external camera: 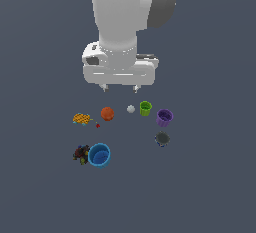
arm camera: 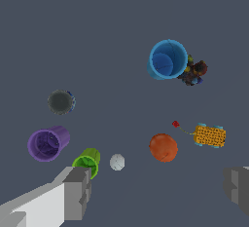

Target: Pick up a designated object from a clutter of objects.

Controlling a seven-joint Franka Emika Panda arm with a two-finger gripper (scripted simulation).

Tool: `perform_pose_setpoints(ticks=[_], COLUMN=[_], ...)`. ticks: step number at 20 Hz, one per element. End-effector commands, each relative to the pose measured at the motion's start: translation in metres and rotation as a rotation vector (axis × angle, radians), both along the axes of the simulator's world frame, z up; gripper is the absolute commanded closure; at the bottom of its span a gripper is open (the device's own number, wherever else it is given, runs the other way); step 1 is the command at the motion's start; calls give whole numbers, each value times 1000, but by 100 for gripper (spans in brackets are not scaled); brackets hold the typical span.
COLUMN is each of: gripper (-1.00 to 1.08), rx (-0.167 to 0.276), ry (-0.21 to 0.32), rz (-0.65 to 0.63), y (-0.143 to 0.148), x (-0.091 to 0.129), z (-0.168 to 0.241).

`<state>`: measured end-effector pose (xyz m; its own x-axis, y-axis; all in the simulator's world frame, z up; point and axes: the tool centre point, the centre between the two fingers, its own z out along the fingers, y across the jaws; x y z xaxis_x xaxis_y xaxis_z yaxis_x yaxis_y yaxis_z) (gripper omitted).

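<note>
The plain orange-red ball rests on the grey floor among the clutter. My gripper hangs above the floor, behind the ball in the exterior view, fingers spread wide with nothing between them. A small white ball lies just to the exterior view's right of the orange ball. The orange-and-yellow checkered piece lies on the ball's other side, with a tiny red bit between them.
A green cup, purple cup and dark grey cup stand to the exterior view's right. A blue cup stands nearer the front beside a dark multicoloured lump.
</note>
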<state>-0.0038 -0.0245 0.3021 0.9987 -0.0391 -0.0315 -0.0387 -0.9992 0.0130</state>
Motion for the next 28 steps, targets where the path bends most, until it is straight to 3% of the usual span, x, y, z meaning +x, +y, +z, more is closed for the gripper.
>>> perform_pose_setpoints(ticks=[1,15,28], gripper=[-92,-92,-92], rx=[0,27,33], ry=[0,22,16], rz=[0,-32,96], y=[0,6,-4], x=[0,-7,-9], z=[0,0,-24])
